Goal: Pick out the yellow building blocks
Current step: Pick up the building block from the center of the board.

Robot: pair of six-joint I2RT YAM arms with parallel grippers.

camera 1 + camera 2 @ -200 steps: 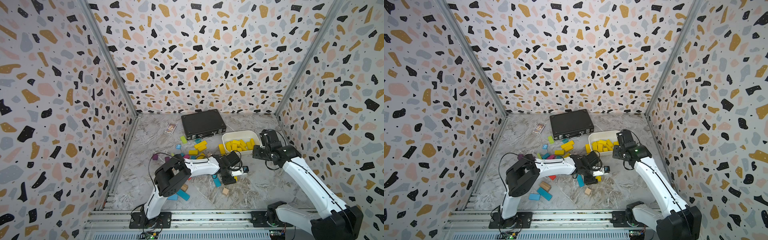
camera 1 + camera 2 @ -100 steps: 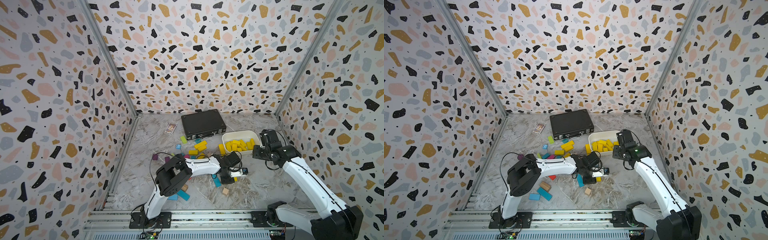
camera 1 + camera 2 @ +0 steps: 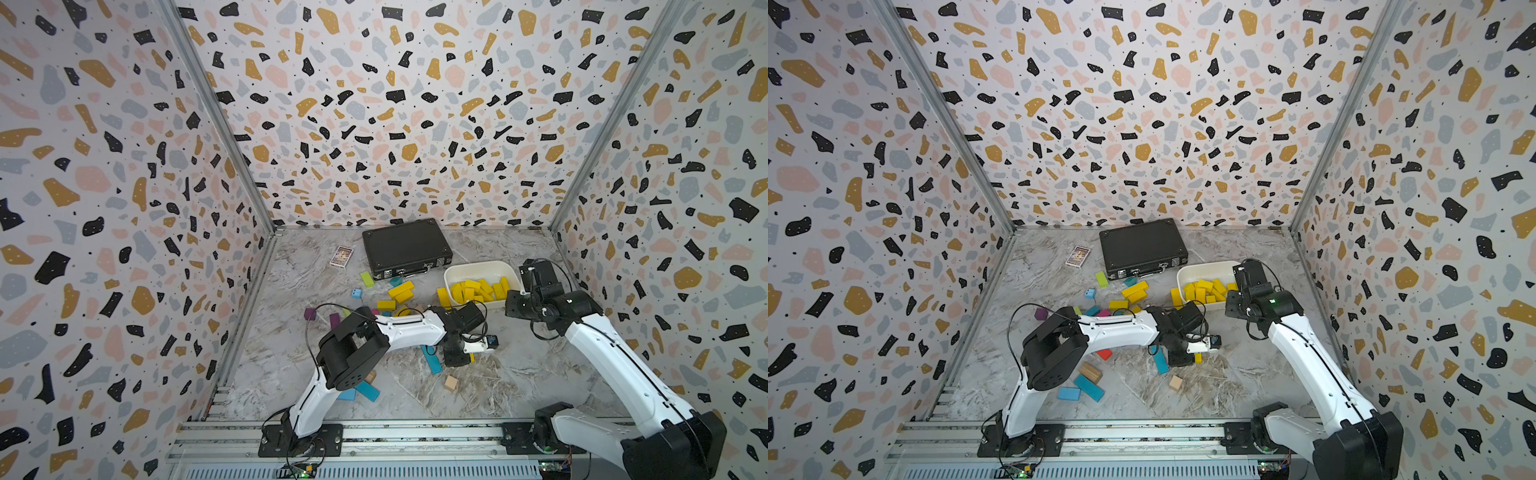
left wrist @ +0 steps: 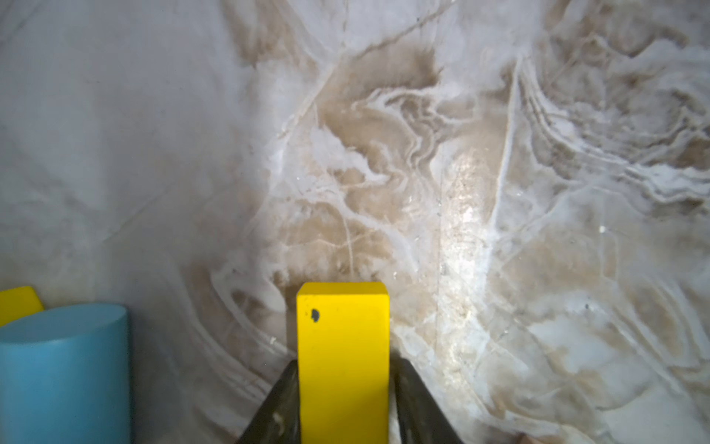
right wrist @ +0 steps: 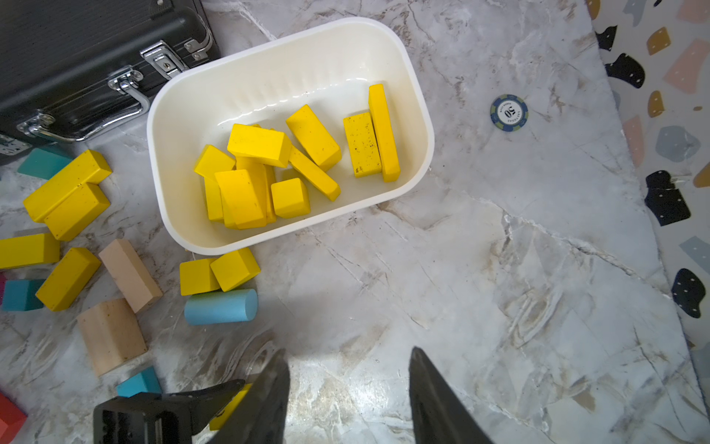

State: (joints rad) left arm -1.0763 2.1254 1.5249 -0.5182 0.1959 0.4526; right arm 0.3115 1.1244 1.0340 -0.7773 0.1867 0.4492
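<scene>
Many yellow blocks (image 5: 259,144) lie in the tub (image 5: 288,65); several remain outside. Left end effector (image 4: 344,363) grips one; right end effector (image 5: 347,351) spread, empty.

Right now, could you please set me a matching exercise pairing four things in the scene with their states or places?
Things: 1 left gripper; 2 right gripper; 3 white tub; 4 blue poker chip.
States: A open and empty; B lies alone on the marble top; C closed on a yellow block; D holds a heap of yellow blocks.
Pairs: 1-C; 2-A; 3-D; 4-B.
</scene>
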